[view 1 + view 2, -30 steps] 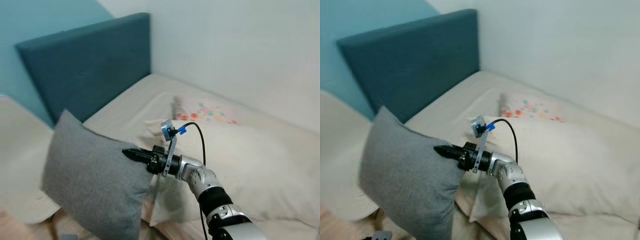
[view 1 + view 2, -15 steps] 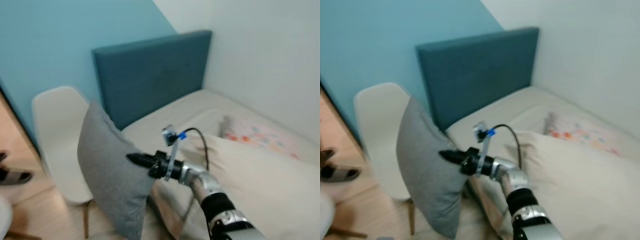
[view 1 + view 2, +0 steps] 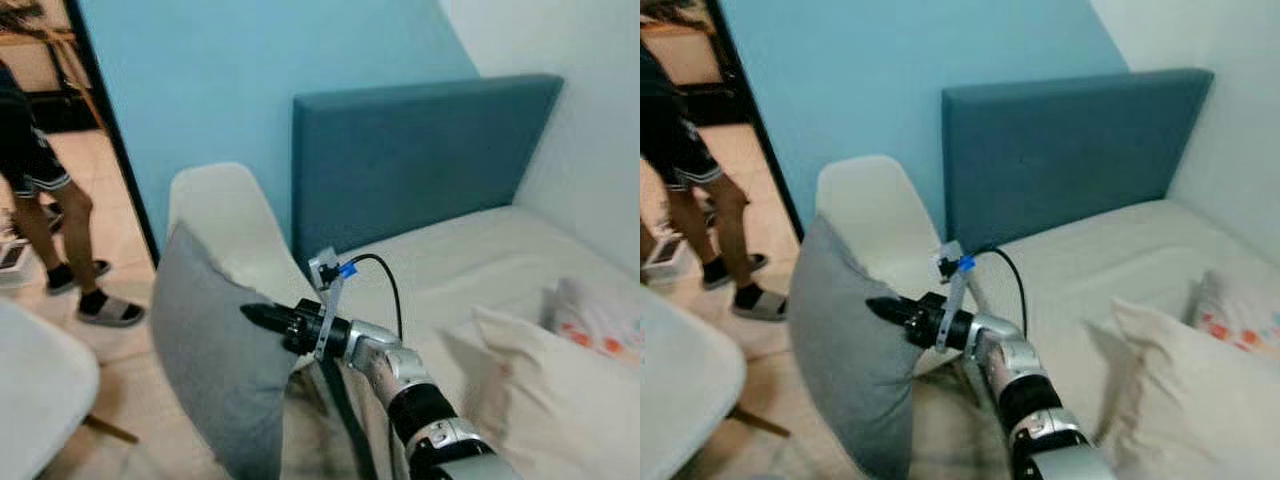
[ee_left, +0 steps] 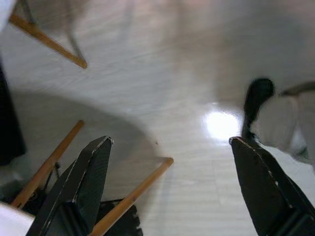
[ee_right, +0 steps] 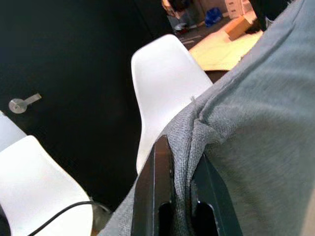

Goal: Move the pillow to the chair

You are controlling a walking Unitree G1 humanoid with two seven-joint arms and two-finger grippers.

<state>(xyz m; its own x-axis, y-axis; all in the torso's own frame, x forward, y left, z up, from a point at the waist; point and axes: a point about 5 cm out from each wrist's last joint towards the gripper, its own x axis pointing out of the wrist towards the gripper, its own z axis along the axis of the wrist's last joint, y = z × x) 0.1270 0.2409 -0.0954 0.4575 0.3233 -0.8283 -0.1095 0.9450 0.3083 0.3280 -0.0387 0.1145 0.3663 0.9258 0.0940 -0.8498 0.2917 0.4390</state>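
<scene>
A: What is the biggest thing around the right tool [image 3: 262,317]?

B: The bed with a beige sheet [image 3: 470,250] lies behind it and to its right, with a dark teal upholstered headboard [image 3: 420,150] against the light blue wall [image 3: 250,70]. A large cream pillow [image 3: 560,400] lies on the bed to the tool's right.

A: And the chair?

B: The white moulded plastic chair [image 3: 225,225] stands just beyond the tool, its backrest rising behind the pillow.

A: Where is the pillow?

B: The grey woven fabric pillow [image 3: 215,360] hangs upright in the air off the right tool, which is clenched on a pinch of its edge; the right wrist view shows cloth squeezed between the black fingers [image 5: 157,182].

A: The other arm?

B: The left tool [image 4: 172,191] hangs over pale floor with its fingers spread wide apart, grasping nothing.

A: Anyone about?

B: A person's legs [image 3: 60,230] stand in the doorway, well to the left.
</scene>
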